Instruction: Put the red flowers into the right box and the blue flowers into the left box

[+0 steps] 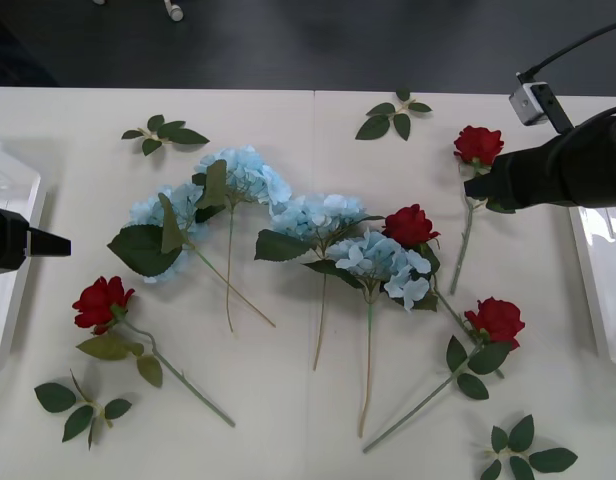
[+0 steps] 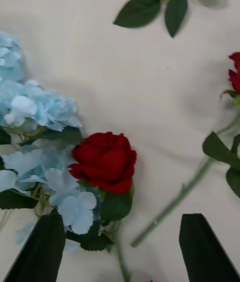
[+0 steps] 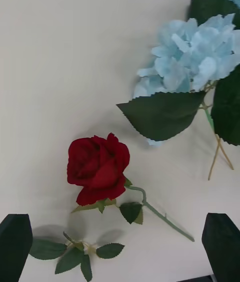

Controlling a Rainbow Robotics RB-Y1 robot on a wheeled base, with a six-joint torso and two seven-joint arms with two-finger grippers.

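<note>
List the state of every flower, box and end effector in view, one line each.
red flowers: four, all lying on the table, none boxed.
blue flowers: four, lying mid-table, none boxed.
right box: holds no flowers where visible.
left box: holds no flowers where visible.
right end effector: open, above the table near the far right rose.
left end effector: open, at the table's left edge.

The white table [image 1: 288, 420] carries four loose green leaf sprigs, one toward each corner of the scattered spread. A far-left sprig [image 1: 164, 133] lies flat with several dark leaves — the far-right sprig [image 1: 396, 114] is much the same, its serrated leaves fanning from a pale stalk. A near-left sprig [image 1: 80, 408] sits by the table's front edge, and a near-right sprig [image 1: 525, 452] seems partly cut off there. Beyond the table runs dark grey floor [image 1: 318, 40].
</note>
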